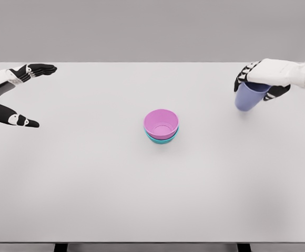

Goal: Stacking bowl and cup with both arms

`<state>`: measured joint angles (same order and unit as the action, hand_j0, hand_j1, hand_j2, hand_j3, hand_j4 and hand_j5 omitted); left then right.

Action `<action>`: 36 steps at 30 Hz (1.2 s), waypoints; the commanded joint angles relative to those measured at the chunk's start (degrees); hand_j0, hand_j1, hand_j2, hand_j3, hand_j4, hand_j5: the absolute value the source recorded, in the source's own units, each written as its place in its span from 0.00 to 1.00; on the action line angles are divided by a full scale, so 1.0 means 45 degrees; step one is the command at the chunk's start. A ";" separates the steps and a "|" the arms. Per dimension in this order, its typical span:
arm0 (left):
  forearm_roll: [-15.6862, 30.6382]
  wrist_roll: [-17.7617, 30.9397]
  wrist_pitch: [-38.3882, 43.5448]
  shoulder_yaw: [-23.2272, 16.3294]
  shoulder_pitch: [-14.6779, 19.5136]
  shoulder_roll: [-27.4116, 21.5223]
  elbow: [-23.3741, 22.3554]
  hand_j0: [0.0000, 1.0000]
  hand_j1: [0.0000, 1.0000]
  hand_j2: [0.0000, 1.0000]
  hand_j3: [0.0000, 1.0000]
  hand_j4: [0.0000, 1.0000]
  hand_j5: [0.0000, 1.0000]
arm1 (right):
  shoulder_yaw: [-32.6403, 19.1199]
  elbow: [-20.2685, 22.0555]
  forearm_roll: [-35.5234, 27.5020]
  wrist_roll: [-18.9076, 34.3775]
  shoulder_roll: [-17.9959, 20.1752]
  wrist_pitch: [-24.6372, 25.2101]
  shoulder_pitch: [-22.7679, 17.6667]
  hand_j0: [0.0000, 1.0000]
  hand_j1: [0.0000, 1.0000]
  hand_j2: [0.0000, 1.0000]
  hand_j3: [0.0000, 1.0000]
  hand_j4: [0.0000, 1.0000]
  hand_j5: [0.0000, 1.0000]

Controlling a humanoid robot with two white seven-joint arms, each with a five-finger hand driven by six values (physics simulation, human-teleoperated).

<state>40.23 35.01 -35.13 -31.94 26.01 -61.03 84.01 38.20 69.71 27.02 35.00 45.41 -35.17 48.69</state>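
Right hand (261, 80), reaching in from the right edge, has its fingers wrapped around the upper part of a pale blue cup (248, 96) at the far right of the white worktop (89, 184); whether the cup's base touches the surface cannot be told. Left hand (17, 94) hovers at the far left with fingers and thumb spread wide, holding nothing. Near the middle of the worktop a pink bowl (161, 123) sits nested inside a teal bowl (163, 139), of which only the rim and lower edge show. Cup and bowls stand well apart. No writing or label can be read on the cup or bowls
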 commanded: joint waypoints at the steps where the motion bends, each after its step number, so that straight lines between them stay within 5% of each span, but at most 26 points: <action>1: 0.0102 -0.0003 0.0028 0.0027 0.0001 -0.0013 0.0004 1.00 1.00 1.00 1.00 1.00 1.00 | -0.0051 0.0075 -0.0106 -0.0001 0.0006 0.0037 0.0020 0.65 0.65 0.65 0.65 0.65 0.65; 22: 0.0122 -0.0003 0.0028 0.0027 0.0020 -0.0013 0.0004 1.00 1.00 1.00 1.00 1.00 1.00 | -0.0109 0.3004 -0.0633 -0.0001 -0.0971 0.0037 0.0196 0.69 0.69 0.69 0.69 0.69 0.69; 36: 0.0122 -0.0003 0.0028 0.0046 0.0020 0.0007 0.0004 1.00 1.00 1.00 1.00 1.00 1.00 | 0.0515 0.3454 -0.0633 -0.0001 -0.2338 0.0037 0.0196 0.70 0.70 0.70 0.70 0.70 0.70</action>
<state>40.31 35.01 -35.13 -31.80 26.10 -60.93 84.01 39.76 84.97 24.51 35.04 35.46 -35.20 49.57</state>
